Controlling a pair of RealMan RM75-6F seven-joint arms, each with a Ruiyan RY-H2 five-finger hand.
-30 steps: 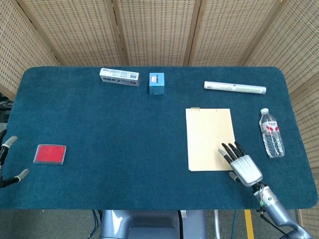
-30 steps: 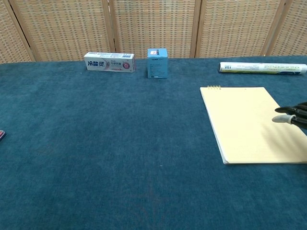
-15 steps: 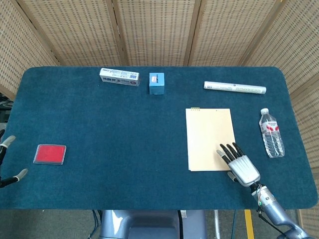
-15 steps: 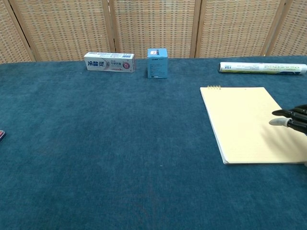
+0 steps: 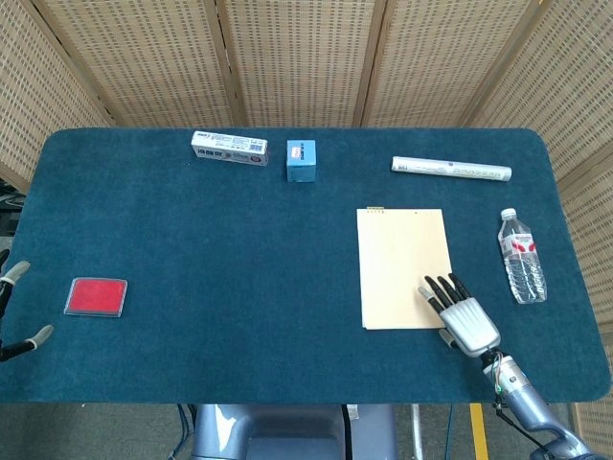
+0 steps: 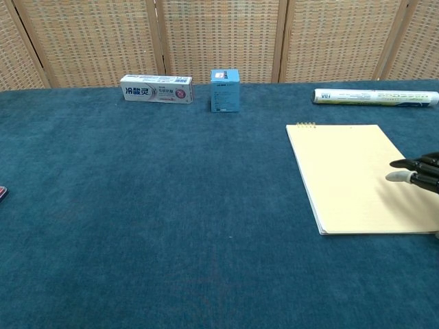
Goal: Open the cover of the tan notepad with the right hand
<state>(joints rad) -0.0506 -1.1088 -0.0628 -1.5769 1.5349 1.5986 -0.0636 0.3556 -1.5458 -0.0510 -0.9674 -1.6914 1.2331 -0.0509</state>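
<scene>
The tan notepad [image 5: 403, 265] [image 6: 358, 175] lies flat with its cover down on the blue table, right of centre, its binding at the far edge. My right hand [image 5: 461, 314] rests on the notepad's near right corner, palm down, fingers spread and extended; in the chest view only its fingertips [image 6: 415, 172] show at the right edge, on the pad. It holds nothing. My left hand [image 5: 17, 311] shows only as fingertips at the left edge of the head view, apart and empty.
A water bottle [image 5: 521, 256] lies right of the notepad. Along the far side are a white tube [image 5: 450, 169], a blue box [image 5: 301, 160] and a toothpaste box [image 5: 229, 148]. A red case [image 5: 96, 296] sits near the left.
My right hand has edged slightly toward the near edge of the table and a little left; the notepad has not moved.
</scene>
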